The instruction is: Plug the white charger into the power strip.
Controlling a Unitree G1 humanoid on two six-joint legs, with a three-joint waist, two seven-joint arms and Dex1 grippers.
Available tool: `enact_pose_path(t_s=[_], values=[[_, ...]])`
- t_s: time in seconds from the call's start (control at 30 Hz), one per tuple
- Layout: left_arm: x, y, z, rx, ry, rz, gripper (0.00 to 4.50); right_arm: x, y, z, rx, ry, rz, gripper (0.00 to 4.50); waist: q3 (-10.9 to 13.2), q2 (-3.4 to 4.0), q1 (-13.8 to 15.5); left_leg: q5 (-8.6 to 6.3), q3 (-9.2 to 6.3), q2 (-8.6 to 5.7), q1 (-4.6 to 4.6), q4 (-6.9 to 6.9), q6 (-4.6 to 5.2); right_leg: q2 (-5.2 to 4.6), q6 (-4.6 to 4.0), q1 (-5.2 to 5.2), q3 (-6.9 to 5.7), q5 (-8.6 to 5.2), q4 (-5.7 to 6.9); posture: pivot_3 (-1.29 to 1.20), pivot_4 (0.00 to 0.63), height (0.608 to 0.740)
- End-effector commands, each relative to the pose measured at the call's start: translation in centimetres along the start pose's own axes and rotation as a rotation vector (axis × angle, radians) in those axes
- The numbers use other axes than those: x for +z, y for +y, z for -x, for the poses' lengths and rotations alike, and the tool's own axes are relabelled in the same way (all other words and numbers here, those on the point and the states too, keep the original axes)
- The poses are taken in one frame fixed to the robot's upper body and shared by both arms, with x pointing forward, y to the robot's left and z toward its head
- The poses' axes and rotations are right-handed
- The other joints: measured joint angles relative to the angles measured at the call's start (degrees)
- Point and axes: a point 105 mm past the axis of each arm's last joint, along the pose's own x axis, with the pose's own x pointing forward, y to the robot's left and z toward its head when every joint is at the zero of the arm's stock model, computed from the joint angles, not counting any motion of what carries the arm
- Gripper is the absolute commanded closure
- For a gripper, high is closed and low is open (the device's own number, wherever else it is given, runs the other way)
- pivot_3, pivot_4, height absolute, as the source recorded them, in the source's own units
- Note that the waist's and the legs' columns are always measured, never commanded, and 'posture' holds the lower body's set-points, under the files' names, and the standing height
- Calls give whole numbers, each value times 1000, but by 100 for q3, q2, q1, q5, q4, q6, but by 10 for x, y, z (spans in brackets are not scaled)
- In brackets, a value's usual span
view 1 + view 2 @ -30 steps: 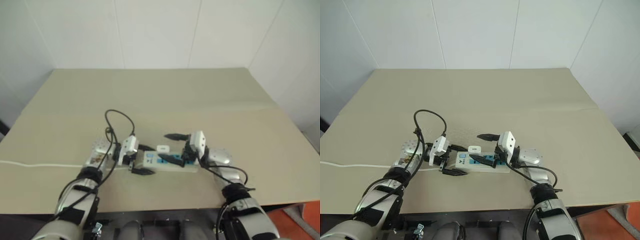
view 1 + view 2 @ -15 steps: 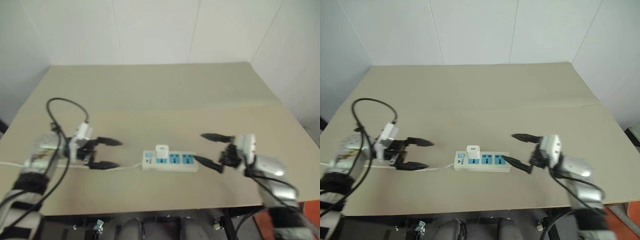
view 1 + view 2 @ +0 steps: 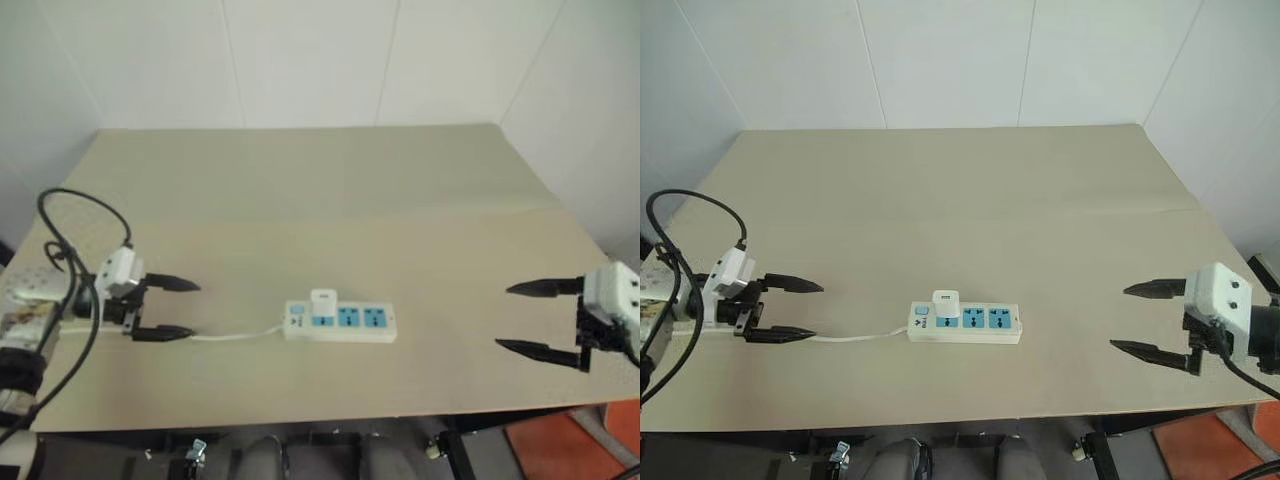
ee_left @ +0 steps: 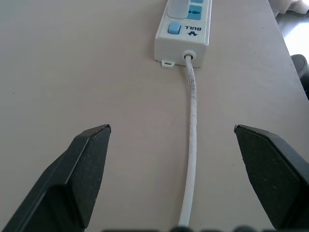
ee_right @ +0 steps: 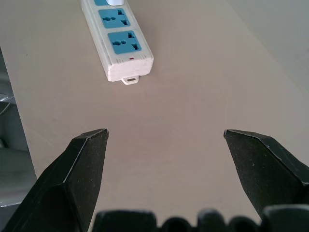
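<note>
White plastic is what you are dealing with: the white charger (image 3: pixel 945 301) is looking light, stiff and smooth-sided, so pinch its flat faces low down if you need to reseat it. It is standing upright in the socket nearest the switch end of the power strip (image 3: pixel 964 322), which is lying near the table's (image 3: pixel 940 190) front edge, midway along. Your left gripper (image 3: pixel 786 309) is gaping wide near the left edge, empty, above the cord (image 4: pixel 192 145). Your right gripper (image 3: pixel 1152 320) is likewise spread wide and empty, near the right edge.
</note>
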Motion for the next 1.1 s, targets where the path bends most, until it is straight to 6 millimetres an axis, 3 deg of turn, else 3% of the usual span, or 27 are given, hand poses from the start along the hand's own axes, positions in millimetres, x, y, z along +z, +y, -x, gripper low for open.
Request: enact_pose_path(t_s=[0.03, 0.43, 1.1], values=[[12, 1, 4, 10, -28, -27, 20, 6, -5, 9, -37, 36, 40, 0, 0, 0, 3, 0, 0, -1, 0, 1, 0, -1, 0, 1, 0, 0, 0, 0, 150, 740], [21, -4, -2, -32, -31, -14, 20, -7, -2, 10, -85, 102, 38, 0, 2, -3, 5, 0, -1, 0, -1, 2, 0, 1, 1, 0, -1, -1, 1, 0, 150, 740], [27, 1, -4, -17, -47, -4, 20, -4, -6, 9, -110, 105, 32, 0, 2, -3, 4, 0, -1, -2, -1, 6, 0, 0, 2, 2, 0, -1, 4, 0, 150, 740]])
